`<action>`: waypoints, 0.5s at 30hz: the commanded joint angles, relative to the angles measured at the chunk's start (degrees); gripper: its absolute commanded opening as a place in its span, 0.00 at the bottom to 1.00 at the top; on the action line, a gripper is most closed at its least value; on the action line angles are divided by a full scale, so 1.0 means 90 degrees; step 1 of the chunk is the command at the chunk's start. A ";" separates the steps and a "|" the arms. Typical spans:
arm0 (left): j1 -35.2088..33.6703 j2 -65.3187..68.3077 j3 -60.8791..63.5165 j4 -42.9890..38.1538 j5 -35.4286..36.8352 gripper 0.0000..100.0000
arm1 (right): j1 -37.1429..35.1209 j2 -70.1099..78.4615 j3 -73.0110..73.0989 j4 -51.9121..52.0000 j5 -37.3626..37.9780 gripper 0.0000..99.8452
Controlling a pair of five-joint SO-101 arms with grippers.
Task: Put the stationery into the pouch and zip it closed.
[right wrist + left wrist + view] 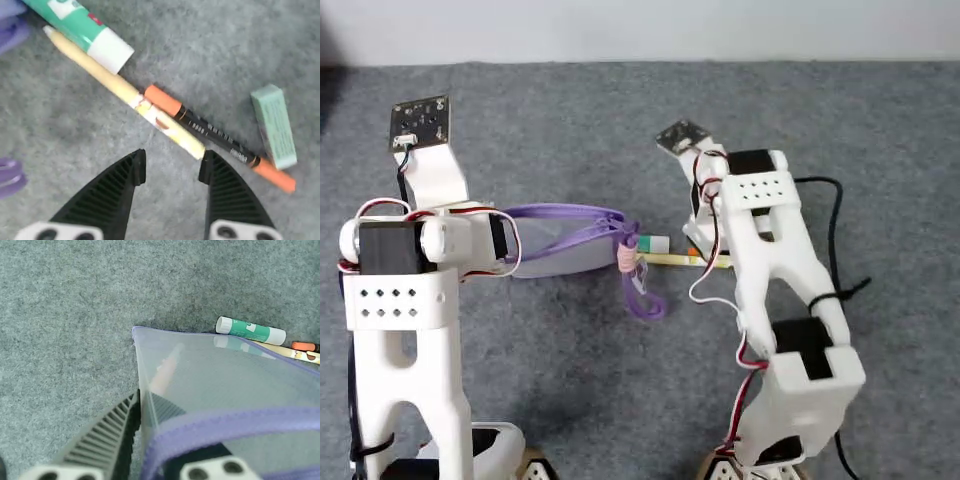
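Pouch (560, 252): held up at its left end between the two arms, with the purple zip edge uppermost. Seems to hold none of the items yet (the wall is half-clear, so not fully sure).

Left gripper (142, 402): closed on one end of the pouch, with the thin wall pinched between the jaws. Keeps the pouch in place for loading, by the look of it.

Right gripper (172, 156): hangs just above the stationery with jaws apart and nothing between them.

Stationery: glue stick (75, 25) nearest to the pouch mouth, touching the yellow pen (120, 90). Orange pen (215, 137) pressed along the far end of the yellow pen. Green eraser (274, 125) just beside them, apart.

Step in hand, as judged: picking the first item, most likely the yellow pen. Next move calls for lowering until the jaws stand on both sides of that pen, then closing. Needs care not to catch the orange pen too.

Pose: left arm bent at the elbow, wrist turned sideways toward the pouch. Right arm stretched forward over the items, wrist pointing down.
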 commanded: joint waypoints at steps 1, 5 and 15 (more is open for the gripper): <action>-0.0010 0.0068 -0.0190 0.0078 0.0049 0.01 | 0.0034 0.0210 -0.0332 -0.0317 0.0352 0.16; -0.0010 0.0068 -0.0190 0.0068 0.0049 0.01 | 0.0063 0.0611 -0.0332 -0.0786 0.0586 0.16; -0.0010 0.0068 -0.0190 0.0068 0.0059 0.01 | 0.0552 0.1451 -0.0332 -0.2750 0.1026 0.16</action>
